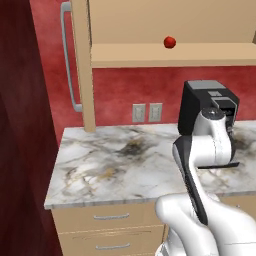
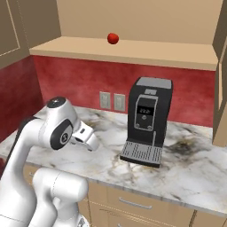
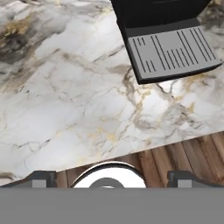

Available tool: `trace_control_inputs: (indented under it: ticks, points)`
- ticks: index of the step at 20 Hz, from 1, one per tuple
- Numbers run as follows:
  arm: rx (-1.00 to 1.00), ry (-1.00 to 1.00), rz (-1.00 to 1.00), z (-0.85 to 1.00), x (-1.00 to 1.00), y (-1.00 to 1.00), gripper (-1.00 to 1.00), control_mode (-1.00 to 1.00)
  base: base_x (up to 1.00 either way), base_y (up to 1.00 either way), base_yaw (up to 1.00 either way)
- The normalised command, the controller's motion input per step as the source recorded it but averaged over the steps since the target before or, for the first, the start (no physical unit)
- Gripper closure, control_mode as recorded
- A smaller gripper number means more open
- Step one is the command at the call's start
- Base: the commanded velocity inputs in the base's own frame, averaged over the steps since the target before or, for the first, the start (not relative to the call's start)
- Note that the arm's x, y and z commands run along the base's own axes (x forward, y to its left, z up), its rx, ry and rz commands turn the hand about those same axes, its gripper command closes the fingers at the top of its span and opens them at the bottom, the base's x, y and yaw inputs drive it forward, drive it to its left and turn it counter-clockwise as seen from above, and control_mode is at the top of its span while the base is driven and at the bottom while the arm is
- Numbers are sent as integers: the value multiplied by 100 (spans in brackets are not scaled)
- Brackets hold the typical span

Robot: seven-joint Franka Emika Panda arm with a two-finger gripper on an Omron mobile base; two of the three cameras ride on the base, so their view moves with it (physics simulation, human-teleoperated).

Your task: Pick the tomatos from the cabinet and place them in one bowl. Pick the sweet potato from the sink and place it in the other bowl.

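One small red tomato point(image 1: 169, 42) point(image 2: 113, 38) rests on the bottom shelf of the open tan cabinet point(image 1: 175, 55) point(image 2: 133, 49), high above the counter. My gripper point(image 3: 112, 179) hangs low over the front part of the marble counter, far below the tomato and pointing down. Its two dark fingertips point(image 3: 41, 179) stand wide apart, open, with nothing between them. In the right base view my white hand point(image 2: 87, 135) sits left of the coffee machine. The bowls, the sink and the sweet potato are out of view.
A black coffee machine point(image 1: 205, 105) point(image 2: 146, 119) stands on the marble counter point(image 1: 110, 165) point(image 2: 195, 168), its drip tray point(image 3: 173, 50) just ahead of my hand. The cabinet door with a long silver handle point(image 1: 67, 55) stands open at left. Drawers point(image 1: 110, 217) run below.
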Motion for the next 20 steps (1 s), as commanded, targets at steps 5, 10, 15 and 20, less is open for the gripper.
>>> trace_control_inputs:
  ticks: [5,10,15,20]
  points:
    - [-1,-16,4,47,-19,-1,-100,-100,0,0,0]
    - [1,-10,2,82,-10,4,-100,-100,0,0,0]
    - [0,-1,0,89,0,16,-100,-100,0,0,0]
    - [0,-1,-1,88,0,4,-100,-100,0,0,0]
